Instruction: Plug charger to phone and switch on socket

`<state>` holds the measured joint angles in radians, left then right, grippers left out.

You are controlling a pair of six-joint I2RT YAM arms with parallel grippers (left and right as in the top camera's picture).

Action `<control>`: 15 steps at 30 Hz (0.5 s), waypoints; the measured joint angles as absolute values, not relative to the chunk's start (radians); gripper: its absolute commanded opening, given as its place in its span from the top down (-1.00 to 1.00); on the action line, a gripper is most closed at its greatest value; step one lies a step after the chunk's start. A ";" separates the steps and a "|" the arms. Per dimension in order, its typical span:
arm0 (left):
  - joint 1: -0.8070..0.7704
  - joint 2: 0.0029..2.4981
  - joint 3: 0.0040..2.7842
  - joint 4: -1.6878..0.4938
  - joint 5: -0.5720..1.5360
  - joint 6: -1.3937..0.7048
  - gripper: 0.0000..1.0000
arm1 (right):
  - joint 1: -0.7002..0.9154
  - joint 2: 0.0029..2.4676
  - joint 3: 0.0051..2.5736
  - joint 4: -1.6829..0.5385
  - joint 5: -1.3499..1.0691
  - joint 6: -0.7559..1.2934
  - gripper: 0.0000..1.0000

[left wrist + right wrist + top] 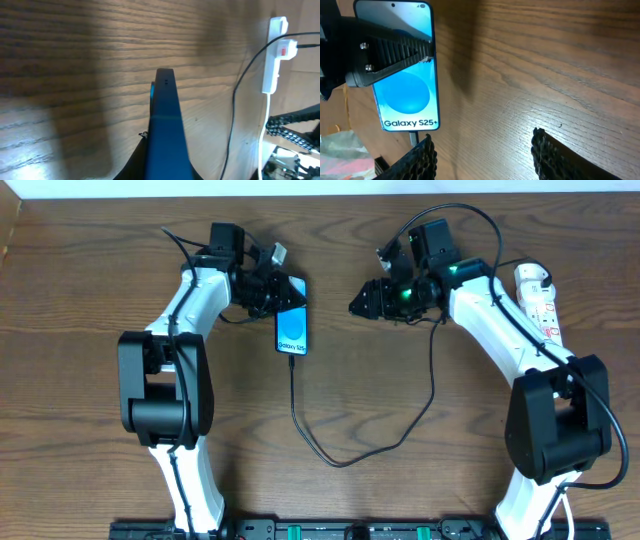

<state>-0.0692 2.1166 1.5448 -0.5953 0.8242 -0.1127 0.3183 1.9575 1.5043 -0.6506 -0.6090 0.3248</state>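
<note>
left claw (284, 292): clamped on the phone (292, 330) at its upper end. from the right wrist cam we see one ribbed finger (395, 52) lying straight across the screen, above the "galaxy s25+" text.

phone: screen up, a bit left of centre on the wooden table (340, 240), bright blue with a darker circle. from the left wrist cam we only get it edge-on, sticking out from between the fingers. whether it rests on the wood or hangs just off it, we can't tell.

right claw (362, 302): fingers apart with nothing between them, pointing at the phone's right side, near it but not touching (in its own cam the two black fingertips frame bare wood).

charger (340, 463): the thin black cable leaves the phone's bottom edge, loops toward the near side of the table, then swings up to the right and runs under the right arm. its dark connector (414, 136) sits against the phone's bottom edge. we can't tell if it's pushed fully home.

socket (538, 298): white strip at the far right, partly hidden by the right arm, well apart from the phone. the left wrist cam shows a red switch (282, 50) near its top end, with a black cable arriving right there. on or off, we can't tell. its white cord (265, 135) trails away from the lower end.
</note>
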 measured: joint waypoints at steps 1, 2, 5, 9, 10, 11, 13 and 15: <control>-0.069 2.119 1.545 -0.595 0.820 -0.110 0.86 | 0.319 1.958 1.504 -0.651 -0.607 0.324 -0.21; -0.069 2.125 1.545 -0.595 0.815 -0.106 0.87 | 0.324 1.958 1.504 -0.650 -0.605 0.324 -0.21; -0.069 2.150 1.545 -0.596 0.813 -0.103 0.86 | 0.332 1.958 1.504 -0.652 -0.595 0.324 -0.21; -0.070 2.177 1.545 -0.604 0.812 -0.102 0.86 | 0.341 1.958 1.504 -0.655 -0.584 0.324 -0.21; -0.071 2.178 1.545 -0.604 0.813 -0.102 0.86 | 0.341 1.958 1.504 -0.655 -0.583 0.324 -0.22; -0.072 2.181 1.545 -0.603 0.813 -0.102 0.86 | 0.342 1.958 1.504 -0.655 -0.582 0.324 -0.22; -0.077 2.192 1.545 -0.603 0.813 -0.100 0.86 | 0.342 1.958 1.504 -0.656 -0.578 0.324 -0.21; -0.082 2.206 1.545 -0.603 0.813 -0.100 0.86 | 0.342 1.958 1.504 -0.658 -0.574 0.324 -0.22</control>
